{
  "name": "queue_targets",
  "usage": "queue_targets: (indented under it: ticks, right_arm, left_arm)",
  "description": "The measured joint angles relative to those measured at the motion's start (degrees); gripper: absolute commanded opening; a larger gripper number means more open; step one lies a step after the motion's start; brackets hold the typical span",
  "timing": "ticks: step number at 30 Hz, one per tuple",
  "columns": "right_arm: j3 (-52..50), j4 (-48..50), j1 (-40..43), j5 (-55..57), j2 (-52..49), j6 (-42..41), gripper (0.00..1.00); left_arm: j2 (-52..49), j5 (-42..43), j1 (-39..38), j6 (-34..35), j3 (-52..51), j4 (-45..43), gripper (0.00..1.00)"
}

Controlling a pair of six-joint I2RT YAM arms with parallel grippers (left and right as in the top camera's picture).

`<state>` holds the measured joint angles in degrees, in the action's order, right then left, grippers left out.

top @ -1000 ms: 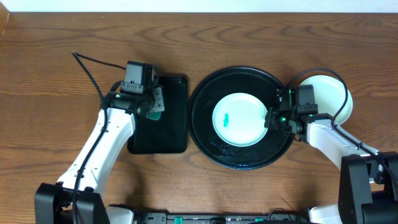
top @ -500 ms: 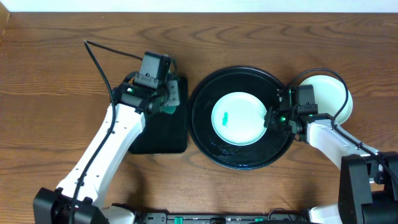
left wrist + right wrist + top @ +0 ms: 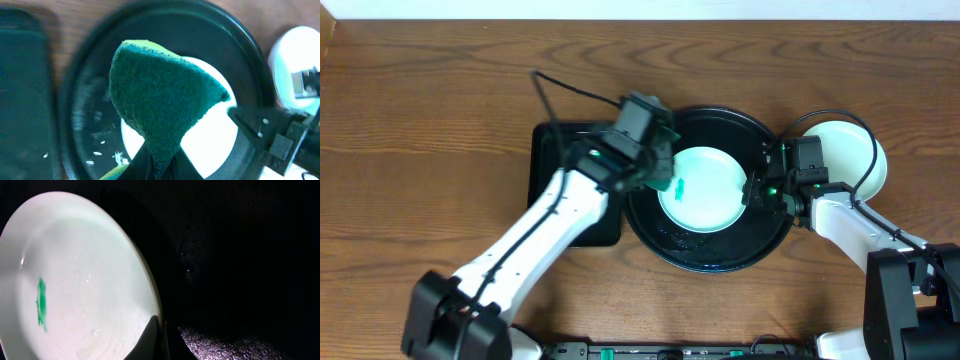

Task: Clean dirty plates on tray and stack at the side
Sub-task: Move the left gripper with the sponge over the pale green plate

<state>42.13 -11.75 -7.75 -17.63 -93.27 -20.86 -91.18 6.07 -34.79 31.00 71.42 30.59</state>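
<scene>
The pale mint round plate (image 3: 712, 198), teal smear (image 3: 41, 305) left of centre, lies in the glossy black round tray (image 3: 715, 263). The right gripper (image 3: 752, 190) pinches its right rim; the left gripper (image 3: 668, 178), clamped on a green scouring sponge (image 3: 160, 95), hovers just beside the smear

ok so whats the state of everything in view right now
plate on tray: dirty, teal smear, right rim pinched
side plate: on the table right of the tray, no smear visible
round tray: holds one plate, wet specks on its floor
sponge: gripped, above the plate's left edge
left pincer: shut on sponge
right pincer: shut on plate on tray
rectangular tray: partly under the left arm
</scene>
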Motion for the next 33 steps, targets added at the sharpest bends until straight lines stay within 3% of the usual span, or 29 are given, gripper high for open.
queue_targets:
  ticks: [7, 23, 33]
  right_arm:
    - [0.0, 0.0, 0.0, 0.0, 0.0, 0.0, 0.01]
    - [0.0, 0.1, -0.1, 0.0, 0.0, 0.0, 0.01]
    - [0.0, 0.2, -0.1, 0.0, 0.0, 1.1, 0.01]
  left_arm:
    - [-4.8, 0.0, -4.1, 1.0, 0.0, -1.2, 0.07]
    - [-12.7, -0.6, -4.1, 2.0, 0.0, -7.8, 0.08]
    - [-17.5, -5.2, -4.1, 2.0, 0.0, -8.8, 0.07]
